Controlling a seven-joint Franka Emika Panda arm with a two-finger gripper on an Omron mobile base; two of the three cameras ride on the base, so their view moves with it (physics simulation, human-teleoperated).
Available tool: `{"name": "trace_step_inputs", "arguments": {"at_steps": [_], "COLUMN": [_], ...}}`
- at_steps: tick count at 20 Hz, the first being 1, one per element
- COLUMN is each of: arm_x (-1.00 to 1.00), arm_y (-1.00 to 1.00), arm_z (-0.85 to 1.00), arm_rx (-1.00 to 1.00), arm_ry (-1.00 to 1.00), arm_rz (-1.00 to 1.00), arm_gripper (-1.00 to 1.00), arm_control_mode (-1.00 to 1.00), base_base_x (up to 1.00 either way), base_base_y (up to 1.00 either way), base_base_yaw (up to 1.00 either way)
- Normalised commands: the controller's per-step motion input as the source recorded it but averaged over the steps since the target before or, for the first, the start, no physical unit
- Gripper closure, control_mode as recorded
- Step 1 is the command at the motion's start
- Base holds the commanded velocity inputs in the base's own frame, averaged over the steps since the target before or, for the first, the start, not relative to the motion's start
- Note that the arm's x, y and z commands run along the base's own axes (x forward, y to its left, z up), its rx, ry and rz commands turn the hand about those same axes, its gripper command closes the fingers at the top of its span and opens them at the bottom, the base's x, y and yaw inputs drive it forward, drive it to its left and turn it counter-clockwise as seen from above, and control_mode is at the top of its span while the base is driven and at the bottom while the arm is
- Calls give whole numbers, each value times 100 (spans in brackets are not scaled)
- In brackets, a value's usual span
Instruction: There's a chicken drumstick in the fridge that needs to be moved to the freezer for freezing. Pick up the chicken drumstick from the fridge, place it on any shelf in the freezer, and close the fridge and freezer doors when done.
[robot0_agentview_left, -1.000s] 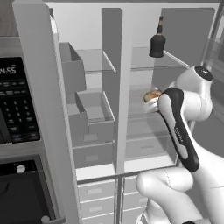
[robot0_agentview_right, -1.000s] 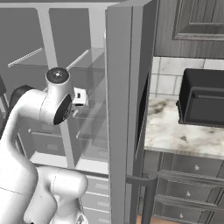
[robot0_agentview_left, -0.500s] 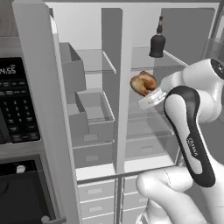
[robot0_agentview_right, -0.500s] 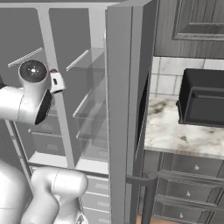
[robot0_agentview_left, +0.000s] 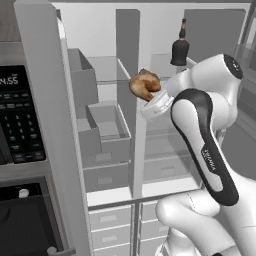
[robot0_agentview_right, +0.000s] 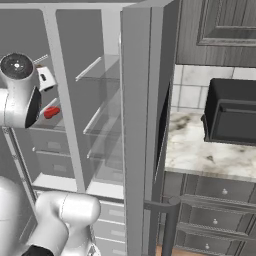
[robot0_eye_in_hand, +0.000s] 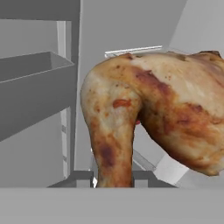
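- the claw (robot0_agentview_left: 150, 97) is clenched on the drumstick (robot0_agentview_left: 145, 85) and holds it up in the air, touching no shelf.
- the drumstick is right in front of the tall wall (robot0_agentview_left: 132, 100) that splits the freezer (robot0_agentview_left: 100, 115) from the fridge (robot0_agentview_left: 200, 50).
- that wall stands between the drumstick and the freezer shelves.
- in the freezer there are grey bins (robot0_agentview_left: 105, 132), one open at the top, just left of the wall and lower than the drumstick.
- a dark bottle (robot0_agentview_left: 180, 47) stands on a fridge shelf, up and to the right of the drumstick, near it but apart.
- the freezer door (robot0_agentview_left: 50, 130) is open and stands at the left, in front of the microwave (robot0_agentview_left: 17, 120).
- the fridge door (robot0_agentview_right: 145, 125) is open too; in the right base view it stands edge-on, beside the counter (robot0_agentview_right: 200, 150).
- in the hand view the drumstick (robot0_eye_in_hand: 153, 113) is very close and big, with a grey bin (robot0_eye_in_hand: 35, 92) behind it on the left.
- half a second ago the drumstick was further right, inside the fridge part; now it has moved left to the wall and a little higher in the picture.
- a second ago the claw was down low at a fridge shelf; it has come up and out since then.
- the bottle, bins and doors have not moved.
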Motion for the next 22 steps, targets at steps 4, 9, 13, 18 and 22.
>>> {"name": "trace_step_inputs", "arguments": {"at_steps": [4,9,13,18,22], "arm_x": [47,71,64,76,58], "arm_y": [38,29,23,21,30], "arm_z": [16,0,0,0,0], "arm_rx": [-11,-8,-3,-1,-8], "arm_ry": [0,0,-6,-10,-5], "arm_rz": [0,1,7,7,0], "arm_gripper": [100,100,100,100,100], "arm_control_mode": [-100,-100,-100,-100,-100], "base_base_x": [0,0,0,0,0], "base_base_y": [0,0,0,0,0], "base_base_yaw": [0,0,0,0,0]}}
